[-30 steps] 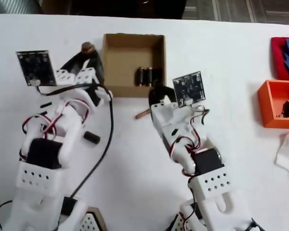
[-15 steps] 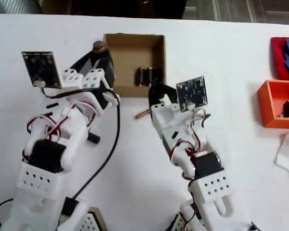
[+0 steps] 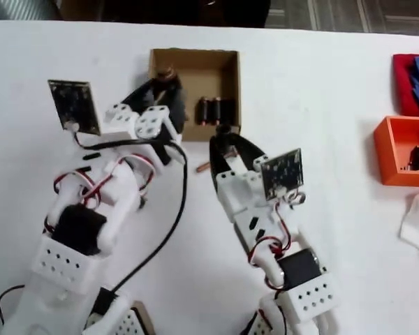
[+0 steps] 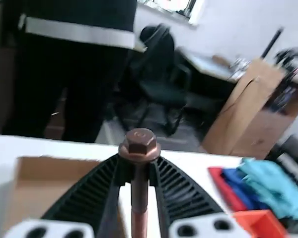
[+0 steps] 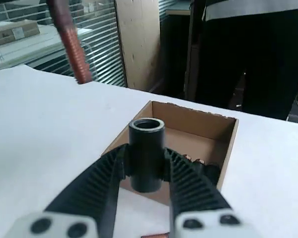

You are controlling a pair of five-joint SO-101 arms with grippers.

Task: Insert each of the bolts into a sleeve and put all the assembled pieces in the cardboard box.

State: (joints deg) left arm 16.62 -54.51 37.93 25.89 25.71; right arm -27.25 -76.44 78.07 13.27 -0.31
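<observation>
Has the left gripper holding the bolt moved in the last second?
Yes. In the high view the left gripper and its bolt went from beside the cardboard box's outer wall to above its edge.

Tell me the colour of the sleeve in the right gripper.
Black; the sleeve shows best in the right wrist view.

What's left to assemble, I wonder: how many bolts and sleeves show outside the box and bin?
Bolts: 2, a bolt in the left fingers, a bolt on the table.
Sleeves: 2, a sleeve in the right fingers, a sleeve on the table partly under the left arm.
Total: 4.
</observation>
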